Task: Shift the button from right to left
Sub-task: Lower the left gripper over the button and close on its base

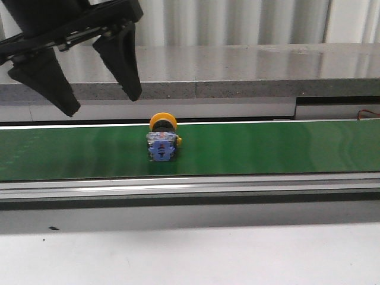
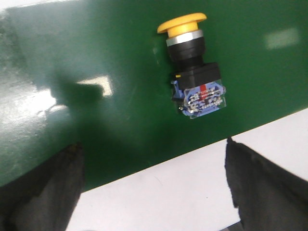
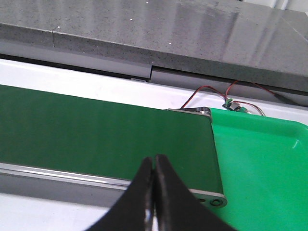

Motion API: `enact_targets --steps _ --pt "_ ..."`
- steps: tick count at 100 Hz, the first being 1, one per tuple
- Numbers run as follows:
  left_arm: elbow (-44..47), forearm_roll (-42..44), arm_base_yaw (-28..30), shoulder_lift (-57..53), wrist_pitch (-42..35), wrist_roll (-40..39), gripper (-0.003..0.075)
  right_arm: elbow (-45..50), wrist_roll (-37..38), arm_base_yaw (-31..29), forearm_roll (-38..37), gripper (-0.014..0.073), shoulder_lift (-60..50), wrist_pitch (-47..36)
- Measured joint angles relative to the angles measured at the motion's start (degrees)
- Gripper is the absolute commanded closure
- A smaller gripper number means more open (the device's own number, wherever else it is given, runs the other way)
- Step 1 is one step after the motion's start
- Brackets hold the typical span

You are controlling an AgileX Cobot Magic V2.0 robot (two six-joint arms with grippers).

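— So, how many buttons do you count?

— Just one button, lying on its side on the green belt, yellow cap toward the far edge.

— And your pincers?

— Your left pincer hangs wide open above the belt, left of the button, touching nothing. Your right pincer is closed, empty, near one green tray.

— The room?

— A grey stone ledge runs behind the belt.
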Motion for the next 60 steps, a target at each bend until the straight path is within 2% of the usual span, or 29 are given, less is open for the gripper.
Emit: enact_targets --steps 21,60 --pt "-7.5 1.4 -1.0 6.9 7.8 -2.8 0.0155 0.0 0.0 0.0 0.0 0.0662 0.0 0.0" --pt "-11.0 1.6 -1.0 12.6 8.9 -4.1 0.0155 0.0 0.0 0.0 0.0 0.0662 0.0 0.0"
